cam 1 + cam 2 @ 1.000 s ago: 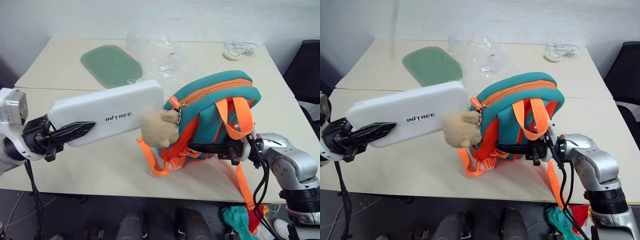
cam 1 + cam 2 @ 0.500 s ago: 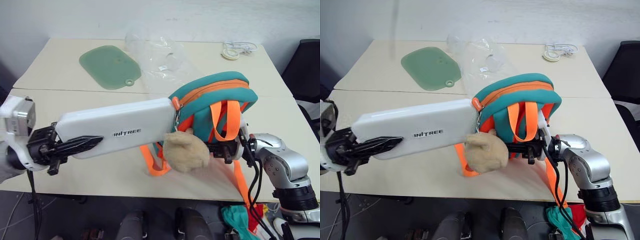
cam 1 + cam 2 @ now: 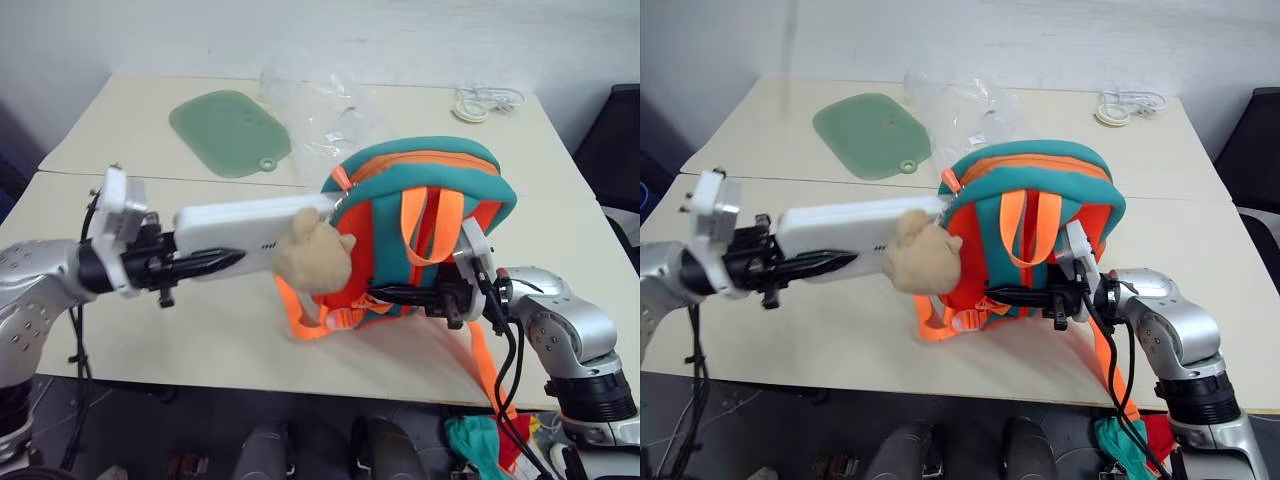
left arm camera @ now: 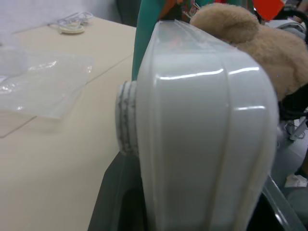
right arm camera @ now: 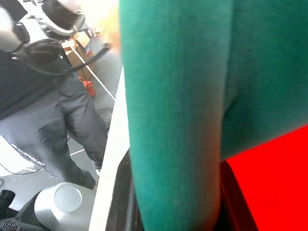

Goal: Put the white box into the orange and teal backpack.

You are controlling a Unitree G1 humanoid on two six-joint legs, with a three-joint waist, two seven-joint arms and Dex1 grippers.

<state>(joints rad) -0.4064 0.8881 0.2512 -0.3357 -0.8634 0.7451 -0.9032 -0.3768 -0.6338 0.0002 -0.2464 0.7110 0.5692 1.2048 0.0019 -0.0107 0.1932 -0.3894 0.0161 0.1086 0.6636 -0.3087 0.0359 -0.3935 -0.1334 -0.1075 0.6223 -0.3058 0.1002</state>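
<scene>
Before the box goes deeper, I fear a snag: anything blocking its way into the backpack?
The plush head hangs against the box beside the backpack opening; it could catch. Nothing else visible.

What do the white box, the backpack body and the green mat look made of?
White box: looks like hard glossy plastic, with sharp highlights and moulded ridges. Orange and teal backpack: soft fabric, likely neoprene or knit, with a matte ribbed teal surface; straps look like woven webbing. Green mat: probably silicone or soft plastic, flat, matte, slightly translucent; hard to be sure.
</scene>
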